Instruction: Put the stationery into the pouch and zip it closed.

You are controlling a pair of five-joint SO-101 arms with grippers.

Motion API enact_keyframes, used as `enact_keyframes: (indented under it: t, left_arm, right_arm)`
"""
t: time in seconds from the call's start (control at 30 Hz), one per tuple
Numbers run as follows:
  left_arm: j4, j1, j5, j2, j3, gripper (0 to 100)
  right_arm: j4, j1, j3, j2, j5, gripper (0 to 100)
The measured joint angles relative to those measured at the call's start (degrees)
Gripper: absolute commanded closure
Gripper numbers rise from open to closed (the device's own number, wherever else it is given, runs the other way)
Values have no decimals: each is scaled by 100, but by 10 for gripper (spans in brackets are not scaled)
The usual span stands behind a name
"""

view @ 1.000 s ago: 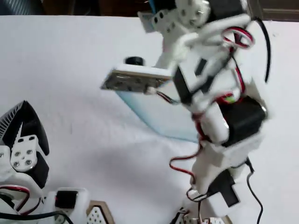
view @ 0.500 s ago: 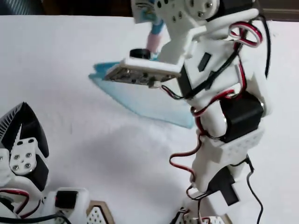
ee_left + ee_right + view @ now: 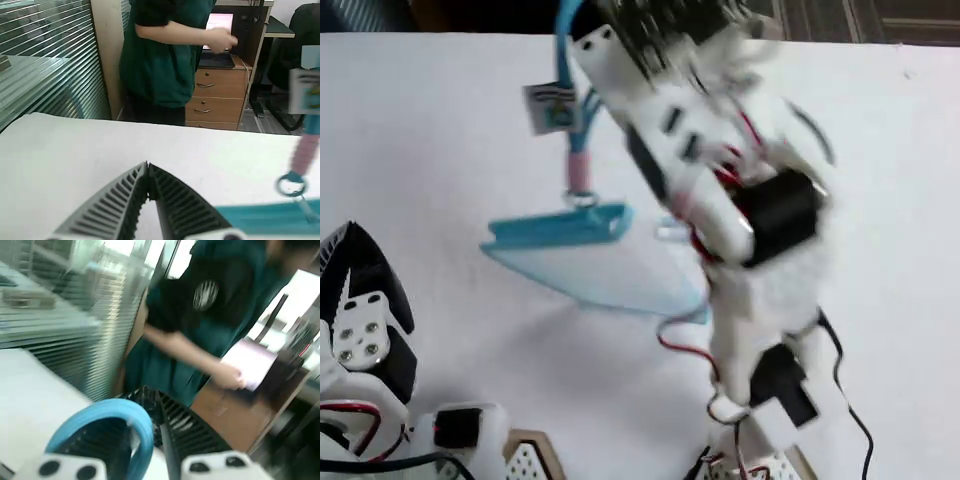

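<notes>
The blue pouch (image 3: 590, 262) is in the middle of the high view, on the white worktop (image 3: 440, 130). I cannot tell if all of it touches the worktop. Its top edge is a thick blue band. Its pale see-through body spreads out below that, toward the lower right. I cannot tell if the zip is open or closed.

A small ring (image 3: 582, 198) sits at the top edge of the pouch. A pink strap (image 3: 579, 168) goes up from the ring. Above the strap hangs a little paper tag (image 3: 552, 108), in the upper middle of the frame. From there a blue loop (image 3: 563, 40) runs up to the top edge.

The right arm (image 3: 740, 220) stands tall just right of the middle and covers the right end of the pouch. The right fingers (image 3: 159, 402) are clenched with their tips together. The blue loop curls around one of them, so they are grasping the loop.

The left arm (image 3: 365, 340) is in the lower left corner. The left fingers (image 3: 365, 262) are low over the worktop, well apart from the pouch and to its left. In the left wrist view they are clenched with nothing between them. That view also has the blue band of the pouch, the ring, the pink strap and the tag, all off to one side of the left fingers.
</notes>
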Motion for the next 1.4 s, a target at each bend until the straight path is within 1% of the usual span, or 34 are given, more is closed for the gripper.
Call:
enact_keyframes:
  t: [0.07,0.13,0.27,0.33,0.37,0.43,0.5,0.53,0.57,0.63,0.7,0.8,0.9,0.97,1.07,1.23,1.4]
  left_arm:
    - [0,0,0,0,88,976]
    - [-9,0,0,0,352,976]
    - [-273,0,0,0,1292,974]
    - [-422,9,0,9,1776,929]
    - [-484,132,0,18,1934,881]
    - [-536,607,0,44,2110,793]
    - [-554,1257,141,35,2136,776]
    - [-563,1582,325,26,2136,775]
    - [-598,1785,563,26,2163,775]
    - [-730,1925,1002,18,2242,776]
    - [-818,1846,1415,105,2277,775]
    - [-835,1187,1890,237,2215,775]
    - [-870,431,2048,343,1943,775]
    - [-985,176,2075,457,1767,775]
    - [-1266,88,2075,791,1688,776]
    - [-1679,53,2075,1758,1679,775]
    - [-1670,132,2075,2295,1679,775]
  right_arm:
    - [-229,0,18,378,-448,981]
    - [-378,-44,18,642,-686,981]
    - [-404,-237,-167,747,-782,981]
    - [-404,-255,-229,747,-782,978]
    - [-404,-246,-229,747,-782,978]
    - [-334,-229,-229,774,-782,978]
    - [-123,-246,-229,800,-756,978]
    - [-26,-255,-229,800,-686,978]
    - [62,-255,-229,800,-598,978]
    - [176,-246,-229,800,-422,978]
    - [202,-237,-237,800,-273,978]
    - [369,-246,-237,800,-88,979]
    - [642,-220,-237,791,44,980]
    - [756,-229,-237,712,79,980]
    - [897,-229,-237,466,149,981]
    - [1090,-387,-237,35,607,981]
    - [1354,-589,-237,-413,677,981]
